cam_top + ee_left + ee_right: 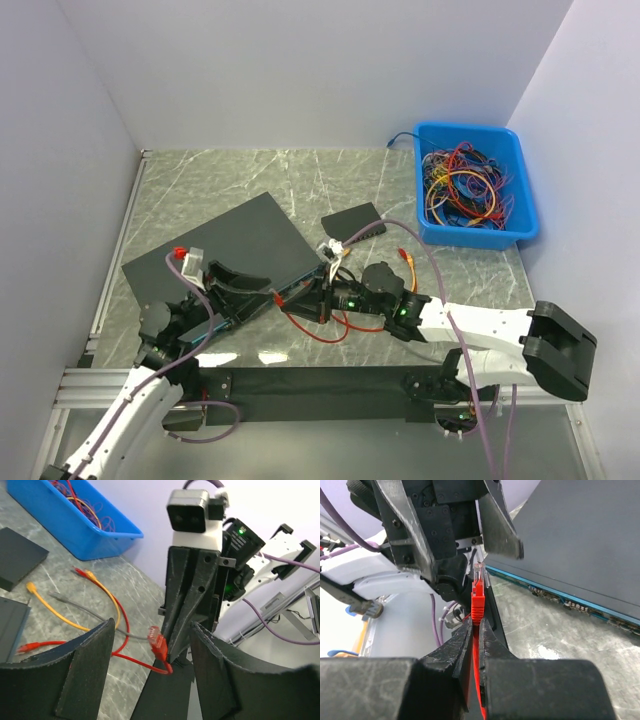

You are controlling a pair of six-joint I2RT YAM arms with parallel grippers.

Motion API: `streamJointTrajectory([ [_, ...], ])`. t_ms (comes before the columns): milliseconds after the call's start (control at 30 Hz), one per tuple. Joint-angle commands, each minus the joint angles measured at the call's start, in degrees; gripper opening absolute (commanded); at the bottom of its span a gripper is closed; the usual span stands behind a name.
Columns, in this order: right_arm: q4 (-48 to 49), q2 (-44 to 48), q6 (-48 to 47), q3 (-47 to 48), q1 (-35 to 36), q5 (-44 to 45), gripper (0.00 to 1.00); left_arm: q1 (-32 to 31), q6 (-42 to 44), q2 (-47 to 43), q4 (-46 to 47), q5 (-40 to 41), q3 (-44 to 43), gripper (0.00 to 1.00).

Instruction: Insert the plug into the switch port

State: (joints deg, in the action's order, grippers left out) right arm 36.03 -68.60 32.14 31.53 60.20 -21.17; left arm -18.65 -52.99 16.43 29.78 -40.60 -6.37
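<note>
The switch (225, 250) is a flat dark box with a blue-edged port row (570, 602) along its near side. My right gripper (477, 622) is shut on the boot of a red plug (478, 587), which points up toward the left arm. In the top view the right gripper (302, 297) holds the plug (279, 297) just off the switch's near right edge. My left gripper (152, 630) is open, its fingers (90, 655) on either side of the plug (159, 644) without touching it. It also shows in the top view (260, 295).
The red cable (315, 332) loops on the marble table in front of the right gripper. Orange, grey and red loose cables (100, 592) lie nearby. A small dark box (352, 222) lies behind. A blue bin (520, 190) of cables stands at the back right.
</note>
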Motion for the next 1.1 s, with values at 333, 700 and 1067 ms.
streamJointTrajectory([
  [333, 5.5, -2.0, 1.4, 3.2, -0.7, -2.5, 0.0, -8.0, 3.9, 5.1, 4.1, 7.1, -1.0, 0.35],
  [700, -8.0, 0.3, -4.8, 6.0, -0.7, 5.7, 0.31, -10.2, 3.0, 7.2, -15.4, 21.6, -7.9, 0.01],
  [1067, -23.6, 1.2, -12.7, 15.9, 1.4, 17.9, 0.63, -10.3, -6.8, 11.8, -28.9, 32.7, -15.1, 0.0],
])
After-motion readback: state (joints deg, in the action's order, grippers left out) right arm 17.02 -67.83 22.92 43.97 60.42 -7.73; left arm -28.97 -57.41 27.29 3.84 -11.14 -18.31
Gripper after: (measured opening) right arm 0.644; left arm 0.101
